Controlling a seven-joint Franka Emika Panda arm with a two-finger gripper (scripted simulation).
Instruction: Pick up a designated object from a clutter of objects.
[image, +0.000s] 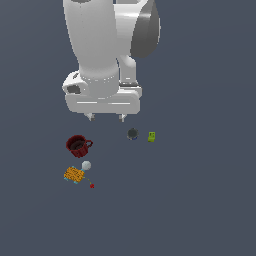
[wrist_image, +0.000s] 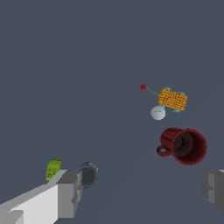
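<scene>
The designated object, a small pale grey-white ball (image: 86, 165) (wrist_image: 158, 113), rests on the flat grey floor between the dark red mug (image: 78, 145) (wrist_image: 185, 146) and the orange textured block (image: 74, 174) (wrist_image: 173, 99). My gripper (image: 105, 117) (wrist_image: 142, 192) hangs open above the floor, well apart from the ball and holding nothing. One finger (wrist_image: 70, 192) shows beside the dark grey round thing (image: 132, 134) (wrist_image: 89, 175); the other finger (wrist_image: 214, 188) sits at the frame edge near the mug.
A lime-green block (image: 151, 136) (wrist_image: 53, 169) lies beside the dark grey round thing. A tiny red bit (image: 92, 186) (wrist_image: 143, 87) lies past the orange block, joined to it by a thin line.
</scene>
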